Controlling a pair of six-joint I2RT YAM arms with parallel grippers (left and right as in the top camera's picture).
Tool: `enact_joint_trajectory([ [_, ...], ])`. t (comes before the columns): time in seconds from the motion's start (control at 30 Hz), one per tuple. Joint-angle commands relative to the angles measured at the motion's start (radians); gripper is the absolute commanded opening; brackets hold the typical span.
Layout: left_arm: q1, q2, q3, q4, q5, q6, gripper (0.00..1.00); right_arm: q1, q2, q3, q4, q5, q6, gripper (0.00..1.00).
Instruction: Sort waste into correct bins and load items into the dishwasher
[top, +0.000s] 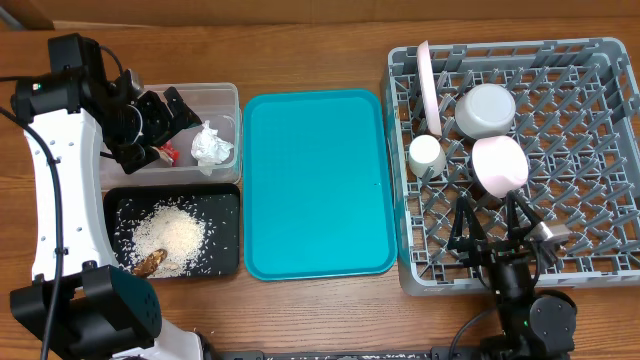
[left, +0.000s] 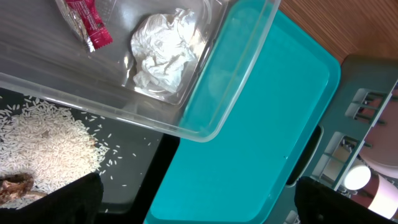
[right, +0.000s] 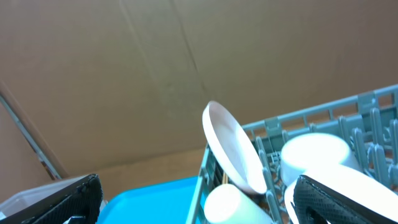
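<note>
Hovering released and empty, the left claw (top: 168, 118) hangs over the clear tub (top: 232, 95), upper left, where wrapper (top: 168, 153) and napkin (top: 210, 145) lie sorted apart from rice (top: 175, 235) in the black tray (top: 226, 205); the right claw (top: 490, 225), likewise released, overlooks the loaded dish rack (top: 600, 150), right

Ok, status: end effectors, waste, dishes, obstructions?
Left end effector open over clear tub; right end effector open over rack; both empty. Wrapper, napkin in tub; rice in black tray. Plate, bowls, cup racked. No obstruction seen.

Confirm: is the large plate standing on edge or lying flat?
On edge: the plate appears as a narrow sliver overhead, propped between pegs of the rack.
</note>
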Motion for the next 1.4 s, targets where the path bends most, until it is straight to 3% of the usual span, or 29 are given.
enact_joint_trajectory([
  [0.0,-0.005,0.0,0.021,0.002,-0.004,-0.003,1.0,-0.008,-0.021,-0.04,0.002,-0.01,0.016,1.0],
  [0.33,-0.005,0.0,0.021,0.002,-0.004,-0.003,1.0,-0.008,-0.021,-0.089,-0.055,-0.01,0.013,1.0],
  [0.53,-0.005,0.0,0.021,0.002,-0.004,-0.003,1.0,-0.008,-0.021,-0.089,-0.067,-0.015,-0.149,1.0],
  [0.77,-0.005,0.0,0.02,0.002,-0.004,-0.003,1.0,-0.008,-0.021,-0.089,-0.067,-0.025,-0.162,1.0],
  [1.0,-0.005,0.0,0.021,0.002,-0.004,-0.003,1.0,-0.01,-0.021,-0.089,-0.065,-0.069,-0.397,1.0],
  [1.37,-0.005,0.0,0.021,0.002,-0.004,-0.003,1.0,-0.012,-0.02,-0.089,-0.064,-0.07,-0.382,1.0],
])
